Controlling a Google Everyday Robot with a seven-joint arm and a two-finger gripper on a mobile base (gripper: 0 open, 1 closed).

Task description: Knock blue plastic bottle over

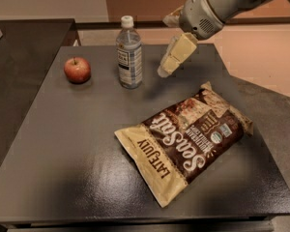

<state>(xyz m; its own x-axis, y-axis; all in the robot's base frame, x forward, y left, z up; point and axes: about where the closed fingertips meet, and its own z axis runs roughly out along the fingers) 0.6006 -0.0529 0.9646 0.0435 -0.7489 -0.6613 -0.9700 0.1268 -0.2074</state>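
the blue plastic bottle (129,57) stands upright at the upper centre of the frame on a dark table (63,158), with a red apple (77,70) to its left. the robot's gripper (163,72) hangs just right of the bottle without touching it, angled down and left, its cream fingers wide open and empty. a brown snack bag (186,141) lies flat at lower right.

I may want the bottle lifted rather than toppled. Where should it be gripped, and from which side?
Probably the labelled midsection of the blue plastic bottle, approached level from the side where the gripper hovers, away from the apple. It stands upright, round and narrow there.
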